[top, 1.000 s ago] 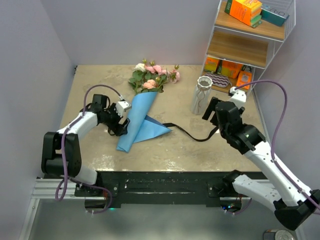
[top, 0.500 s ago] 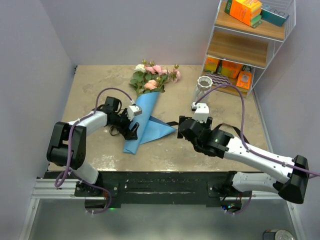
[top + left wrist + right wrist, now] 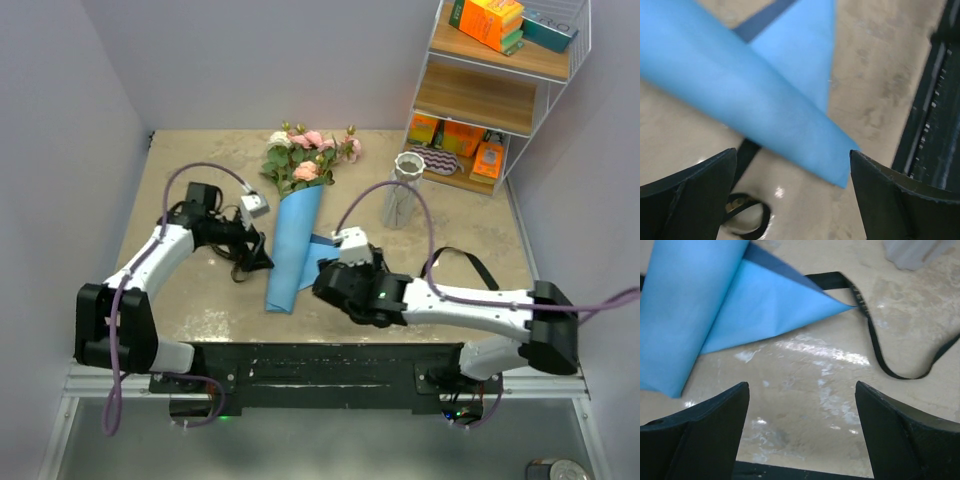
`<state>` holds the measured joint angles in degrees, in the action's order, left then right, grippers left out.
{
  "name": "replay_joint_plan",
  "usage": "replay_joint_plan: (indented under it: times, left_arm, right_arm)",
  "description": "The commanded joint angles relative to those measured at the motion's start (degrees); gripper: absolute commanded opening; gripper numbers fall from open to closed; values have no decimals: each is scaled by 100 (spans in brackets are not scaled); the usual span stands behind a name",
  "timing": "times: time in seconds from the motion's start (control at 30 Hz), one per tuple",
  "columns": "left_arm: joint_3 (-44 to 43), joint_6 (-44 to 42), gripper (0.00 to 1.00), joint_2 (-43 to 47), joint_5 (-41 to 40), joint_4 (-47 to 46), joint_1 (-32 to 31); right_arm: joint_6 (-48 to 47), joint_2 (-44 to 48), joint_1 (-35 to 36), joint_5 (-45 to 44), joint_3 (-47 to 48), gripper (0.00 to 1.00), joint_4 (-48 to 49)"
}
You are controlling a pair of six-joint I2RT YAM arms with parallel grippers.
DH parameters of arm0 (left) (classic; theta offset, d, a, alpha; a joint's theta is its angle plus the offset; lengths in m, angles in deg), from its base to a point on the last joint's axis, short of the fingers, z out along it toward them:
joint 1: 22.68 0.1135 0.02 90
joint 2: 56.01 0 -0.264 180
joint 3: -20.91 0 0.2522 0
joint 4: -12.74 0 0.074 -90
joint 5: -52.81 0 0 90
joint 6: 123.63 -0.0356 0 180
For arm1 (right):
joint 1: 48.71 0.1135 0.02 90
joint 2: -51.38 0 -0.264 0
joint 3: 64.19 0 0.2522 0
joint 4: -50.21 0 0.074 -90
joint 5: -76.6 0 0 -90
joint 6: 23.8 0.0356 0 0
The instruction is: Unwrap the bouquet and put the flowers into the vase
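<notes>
L end effector (image 3: 256, 262) is wide open, holding nothing. In its wrist view the fingers (image 3: 690, 200) stand either side of the bouquet (image 3: 298, 215), w/ the blue cone (image 3: 765, 110) crossing the gap diagonally beyond the tips; touching or not, can't tell. A black loop of ribbon (image 3: 746, 216) lies by its L finger. From above, the cone lies flat on the counter (image 3: 180, 165) just R of this end effector, narrow tip toward the near edge. The flowers (image 3: 305, 162) are at the far end, well beyond the fingers. R end effector (image 3: 325, 282) is also wide open & empty, tipped down over bare counter. The cone's tail sits just to its L, and a loose flap (image 3: 775, 305) of blue paper lies ahead of the tips, apart from both fingers. More ribbon trails on the counter ahead-R of it, one end running under the flap. Vase (image 3: 402, 192) stands upright, well beyond & R of the R end effector, near the shelf (image 3: 490, 95). It is well apart from the L one, w/ the bouquet btwn.
</notes>
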<state>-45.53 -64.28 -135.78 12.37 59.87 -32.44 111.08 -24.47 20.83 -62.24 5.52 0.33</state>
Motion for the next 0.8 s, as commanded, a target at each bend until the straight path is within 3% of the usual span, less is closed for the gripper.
replay_joint_plan:
  times: [0.0,0.2,0.53,0.67,0.77]
  left_arm:
    - [-742,366,99,15,-933,-84,1192]
    - [-525,245,99,13,-1300,-32,2302]
    - [381,174,99,163,-2512,-664,2338]
    - [558,78,98,146,-2759,-850,2338]
    - [252,138,98,295,-2102,-612,2338]
  right_arm:
    - [-278,-982,990,-749,698,90,79]
    - [-1288,-2003,1808,-847,1032,91,947]
    - [-3028,-3093,1923,-267,1762,88,2064]
    - [-2873,-3243,1653,-424,2033,88,1997]
    - [-2169,-2910,847,-329,2140,87,1661]
